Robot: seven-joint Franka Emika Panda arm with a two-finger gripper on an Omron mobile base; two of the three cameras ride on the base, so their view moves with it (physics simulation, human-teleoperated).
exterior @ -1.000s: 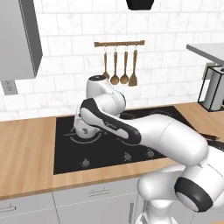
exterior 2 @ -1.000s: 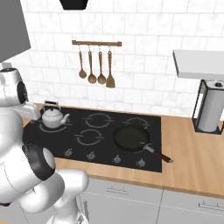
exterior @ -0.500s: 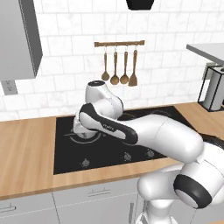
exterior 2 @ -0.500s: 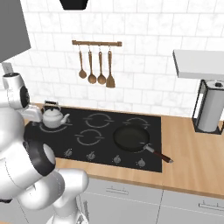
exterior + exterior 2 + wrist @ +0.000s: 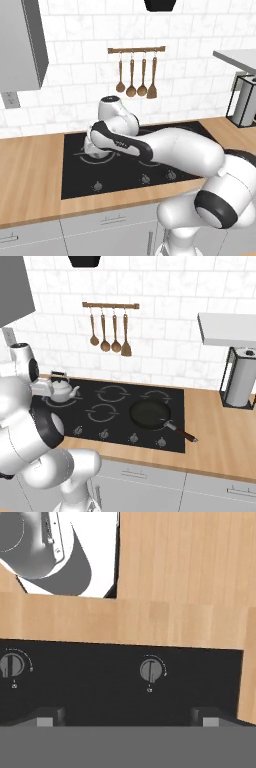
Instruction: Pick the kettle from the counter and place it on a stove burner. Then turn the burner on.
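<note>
Kettle (image 5: 61, 390) on back-left burner, gripper (image 5: 127, 716) spread wide, seemingly nearer, above knob (image 5: 150, 670)

Glossy white, rounded robot arm (image 5: 170, 145) of thick tubular links, joined by dark grey-black bands at the joints. Black ring around a grey disc at the large lower joint. Bulbous white base segment below. Two small dark square-ended finger tips (image 5: 50, 716), each with a paler grey pad.

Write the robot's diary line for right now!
silver kettle: on black cooktop | gripper: open, above knob | frying pan: untouched
</note>
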